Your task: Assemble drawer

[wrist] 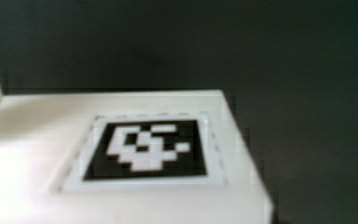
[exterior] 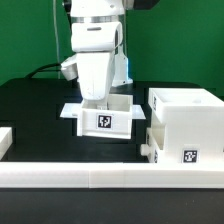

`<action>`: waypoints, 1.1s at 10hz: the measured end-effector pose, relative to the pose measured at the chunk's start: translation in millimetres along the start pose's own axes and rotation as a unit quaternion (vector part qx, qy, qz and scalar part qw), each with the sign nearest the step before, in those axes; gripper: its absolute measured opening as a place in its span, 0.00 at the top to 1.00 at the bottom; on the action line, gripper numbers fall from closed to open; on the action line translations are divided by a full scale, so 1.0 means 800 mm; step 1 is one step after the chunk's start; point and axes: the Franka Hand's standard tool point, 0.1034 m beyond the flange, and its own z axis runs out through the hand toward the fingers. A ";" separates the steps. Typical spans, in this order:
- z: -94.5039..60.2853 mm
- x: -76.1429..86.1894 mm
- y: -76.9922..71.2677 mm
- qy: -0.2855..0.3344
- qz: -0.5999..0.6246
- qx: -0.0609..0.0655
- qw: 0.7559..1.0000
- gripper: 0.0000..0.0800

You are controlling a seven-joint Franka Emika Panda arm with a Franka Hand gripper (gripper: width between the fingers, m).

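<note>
- Arm (exterior: pixel 95 45) over middle of black table (exterior: pixel 30 110), white wrist housing pointing straight down.
- Gripper (exterior: pixel 93 103) lowered into or right at open top of small tray (exterior: pixel 104 118); fingertips hidden behind tray wall in exterior view.
- Opening of jaws: cannot tell. Hold on tray: yes. No fingers visible in wrist view.
- Small tray upright in the air above table, square tag (exterior: pixel 104 122) on wall facing camera, flat flange along its side toward the exterior view's left.
- Tall boxy case (exterior: pixel 187 125) just beside tray, toward the exterior view's right; narrow gap between them, touching or not unclear. Tag (exterior: pixel 189 156) low on case's front, small knob-like stub (exterior: pixel 147 150) at its lower corner.
- Long low white rail (exterior: pixel 110 177) across foreground, in front of tray and case.
- Edge of another white part (exterior: pixel 4 139) at the exterior view's left border, well apart from tray.
- Wrist view: blurred, close on white surface (wrist: pixel 51 120) carrying black-and-white tag (wrist: pixel 147 147); dark table (wrist: pixel 300 60) beyond its edges.
</note>
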 end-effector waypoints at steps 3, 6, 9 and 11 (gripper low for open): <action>0.000 0.018 0.023 0.008 -0.011 0.003 1.000 0.95; 0.002 0.021 0.027 0.010 -0.020 0.004 1.000 0.95; 0.005 0.022 0.027 0.012 -0.020 -0.006 1.000 0.95; 0.009 0.033 0.027 0.008 -0.039 -0.002 0.999 0.95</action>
